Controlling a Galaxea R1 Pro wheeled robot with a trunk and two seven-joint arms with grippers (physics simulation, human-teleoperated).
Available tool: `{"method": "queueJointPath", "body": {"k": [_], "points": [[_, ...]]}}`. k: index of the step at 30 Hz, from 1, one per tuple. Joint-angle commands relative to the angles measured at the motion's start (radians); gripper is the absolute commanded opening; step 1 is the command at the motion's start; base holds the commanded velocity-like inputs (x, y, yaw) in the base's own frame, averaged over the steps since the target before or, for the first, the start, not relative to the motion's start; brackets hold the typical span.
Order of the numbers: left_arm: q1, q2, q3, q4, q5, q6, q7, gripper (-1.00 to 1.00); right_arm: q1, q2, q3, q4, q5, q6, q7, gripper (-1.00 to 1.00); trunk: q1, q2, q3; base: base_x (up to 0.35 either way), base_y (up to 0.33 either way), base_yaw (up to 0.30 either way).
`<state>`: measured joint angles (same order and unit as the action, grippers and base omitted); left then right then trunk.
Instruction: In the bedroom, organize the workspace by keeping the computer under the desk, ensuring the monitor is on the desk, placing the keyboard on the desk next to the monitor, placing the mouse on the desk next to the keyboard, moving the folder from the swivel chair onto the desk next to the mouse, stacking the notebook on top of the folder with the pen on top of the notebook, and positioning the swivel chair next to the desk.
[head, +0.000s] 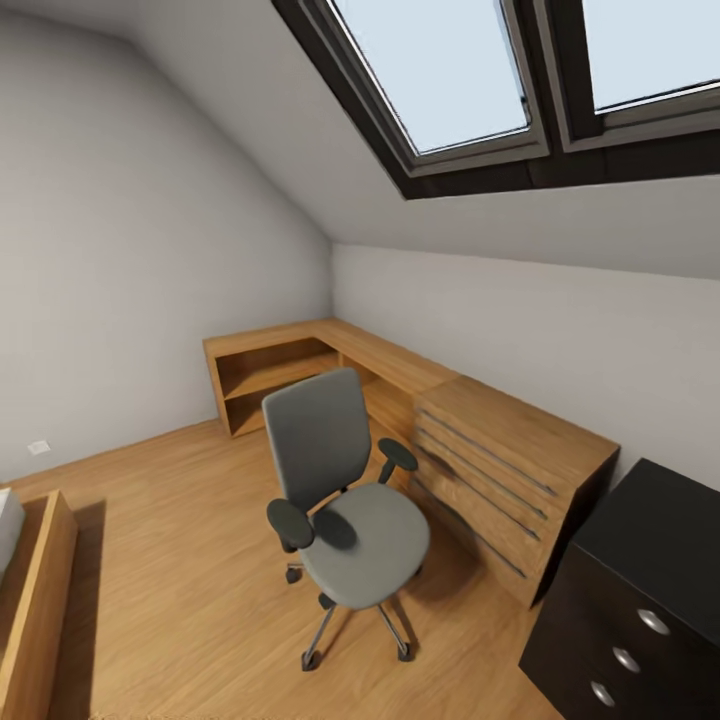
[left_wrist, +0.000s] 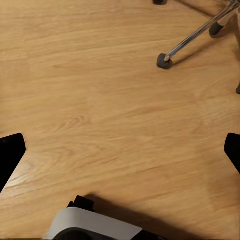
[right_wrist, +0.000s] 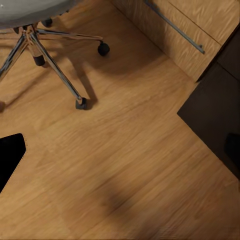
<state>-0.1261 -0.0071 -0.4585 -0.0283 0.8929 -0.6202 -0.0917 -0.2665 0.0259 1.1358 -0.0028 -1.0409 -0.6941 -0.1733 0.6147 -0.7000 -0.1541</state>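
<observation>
Head view shows the chair (head: 345, 500) with a bare seat, near the desk (head: 640, 590). Both grippers' fingers are spread, holding nothing. I think the robot must next look around for the folder.

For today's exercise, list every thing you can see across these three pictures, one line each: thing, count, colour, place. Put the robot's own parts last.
swivel chair: one, grey with black armrests and chrome base, seat bare, mid-floor before the dresser.
wooden dresser: one, light wood with long bar handles, along the right wall.
low shelf unit: one, light wood, in the far corner.
desk: one, black, round silver knobs, near right.
bed: one, wooden frame, at the left edge.
skylights: two, dark frames, in the sloped ceiling.
floor: light wood planks.
left pincer: black fingertips apart, above floor.
right pincer: dark fingertips apart, above floor.
</observation>
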Motion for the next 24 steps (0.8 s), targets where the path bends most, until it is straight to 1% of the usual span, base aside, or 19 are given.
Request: {"method": "queueJointPath", "body": {"k": [1,9,21,24], "points": [[-0.001,0.0,-0.002,0.002,0.011,-0.003,-0.01,1.0,0.0,0.0,0.009,0.0,-0.001,-0.001,-0.009,1.0,-0.004,0.006,0.002,0.0,0.0,0.178],[-0.001,-0.002,-0.003,0.002,0.01,-0.003,-0.01,1.0,0.0,0.0,0.009,0.0,-0.001,-0.001,-0.008,1.0,-0.034,0.062,0.027,0.0,0.0,0.15],[-0.001,-0.002,-0.003,0.002,0.011,-0.003,-0.01,1.0,0.0,-0.003,0.009,0.0,0.0,-0.001,-0.007,1.0,-0.08,0.146,0.064,0.0,0.0,0.021],[-0.001,-0.002,-0.003,0.002,0.011,-0.003,-0.01,1.0,0.0,-0.002,0.009,0.0,0.0,-0.001,-0.007,1.0,-0.092,0.167,0.074,0.0,0.0,0.156]]}}
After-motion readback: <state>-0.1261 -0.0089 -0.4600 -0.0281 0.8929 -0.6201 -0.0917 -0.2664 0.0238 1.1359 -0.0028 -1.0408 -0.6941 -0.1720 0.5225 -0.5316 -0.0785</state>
